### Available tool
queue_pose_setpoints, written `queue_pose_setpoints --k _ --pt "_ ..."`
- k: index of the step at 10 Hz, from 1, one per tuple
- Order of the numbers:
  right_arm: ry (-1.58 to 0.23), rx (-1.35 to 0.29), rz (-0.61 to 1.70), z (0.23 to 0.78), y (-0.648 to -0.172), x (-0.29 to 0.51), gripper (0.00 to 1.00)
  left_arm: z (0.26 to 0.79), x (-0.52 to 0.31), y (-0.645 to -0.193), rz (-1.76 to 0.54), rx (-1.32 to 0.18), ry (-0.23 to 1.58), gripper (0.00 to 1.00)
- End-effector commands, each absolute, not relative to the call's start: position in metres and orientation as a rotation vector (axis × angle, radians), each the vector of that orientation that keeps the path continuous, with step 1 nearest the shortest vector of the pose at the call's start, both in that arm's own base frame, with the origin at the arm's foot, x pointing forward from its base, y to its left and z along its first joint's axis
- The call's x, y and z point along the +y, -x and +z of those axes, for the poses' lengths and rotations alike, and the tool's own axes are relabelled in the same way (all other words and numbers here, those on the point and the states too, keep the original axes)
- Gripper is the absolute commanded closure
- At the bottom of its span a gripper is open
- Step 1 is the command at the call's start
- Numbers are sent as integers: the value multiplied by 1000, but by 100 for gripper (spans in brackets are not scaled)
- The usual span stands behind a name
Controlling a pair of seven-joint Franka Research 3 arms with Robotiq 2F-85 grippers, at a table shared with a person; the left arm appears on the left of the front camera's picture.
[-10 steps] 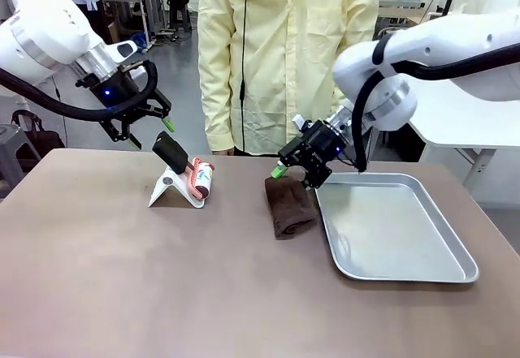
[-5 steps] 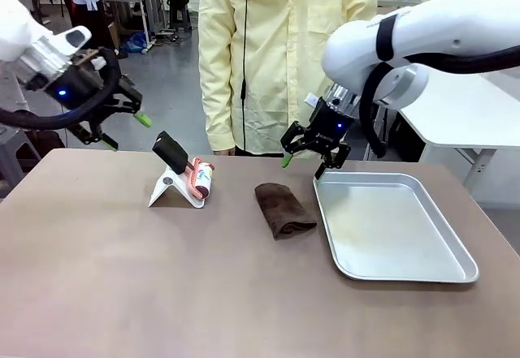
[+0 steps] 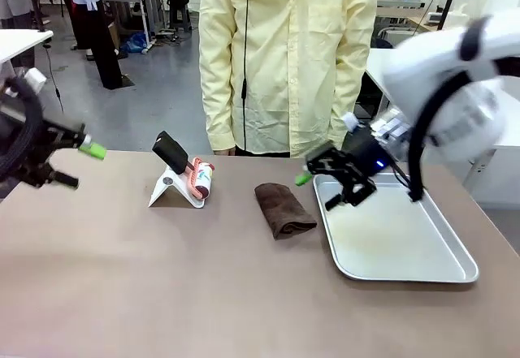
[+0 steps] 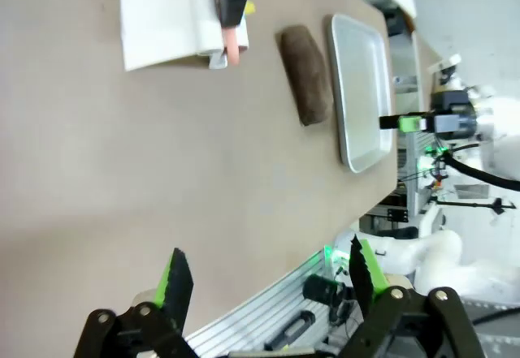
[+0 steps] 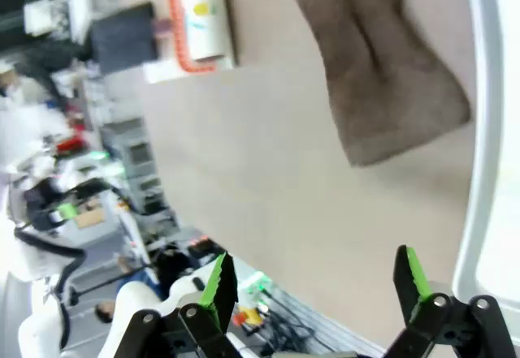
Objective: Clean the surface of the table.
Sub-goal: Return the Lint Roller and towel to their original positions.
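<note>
The table (image 3: pixel 162 285) has a matte taupe-brown top. On it lies a folded dark brown cloth (image 3: pixel 284 209). My right gripper (image 3: pixel 318 191) hangs open and empty just right of the cloth, by the steel tray's left rim. In the right wrist view, my right gripper (image 5: pixel 314 281) has its green fingers (image 5: pixel 218 285) spread wide clear of the cloth (image 5: pixel 382 66). My left gripper (image 3: pixel 79 166) is open and empty at the table's far left edge. The left wrist view has my left gripper (image 4: pixel 268 273) wide apart over the table (image 4: pixel 122 147), far from the cloth (image 4: pixel 307 74).
A lint roller on a white stand (image 3: pixel 185 178) sits left of the cloth. The steel tray (image 3: pixel 455 273) lies at the right with nothing in it. A person in a yellow shirt (image 3: pixel 284 58) stands at the far edge.
My right gripper left the cloth, rose and moved right to the tray's left rim. My left arm swung away from the roller stand to the table's left edge.
</note>
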State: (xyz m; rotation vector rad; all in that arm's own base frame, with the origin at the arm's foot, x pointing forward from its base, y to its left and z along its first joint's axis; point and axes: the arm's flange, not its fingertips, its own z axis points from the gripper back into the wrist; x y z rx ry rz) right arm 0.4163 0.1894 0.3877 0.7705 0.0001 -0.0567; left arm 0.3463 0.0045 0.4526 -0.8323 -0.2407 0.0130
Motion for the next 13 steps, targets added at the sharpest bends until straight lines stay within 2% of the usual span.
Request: queue_pose_setpoints --k 1,4,7,9,10,11,13 --pt "-969 -61 -35 376 -371 128 0 434 2 -318 -10 -304 863 0" --pt "-1140 -139 -75 364 -339 44 0 418 -2 -298 2 -464 860 0" --pt "-1402 -200 -50 335 -312 -30 0 388 58 -294 13 -454 965 0" --pt "-1565 -256 66 319 -299 -55 0 382 98 -300 -137 -501 1117 0" --pt "-1594 -300 95 314 -296 -59 0 378 115 -314 -115 -545 1170 0" --pt "-1491 -256 -40 342 -342 -64 0 410 102 -334 -43 -475 1014 0" --pt "-1491 -256 -40 342 -342 -64 0 410 102 -334 -43 -475 1014 0"
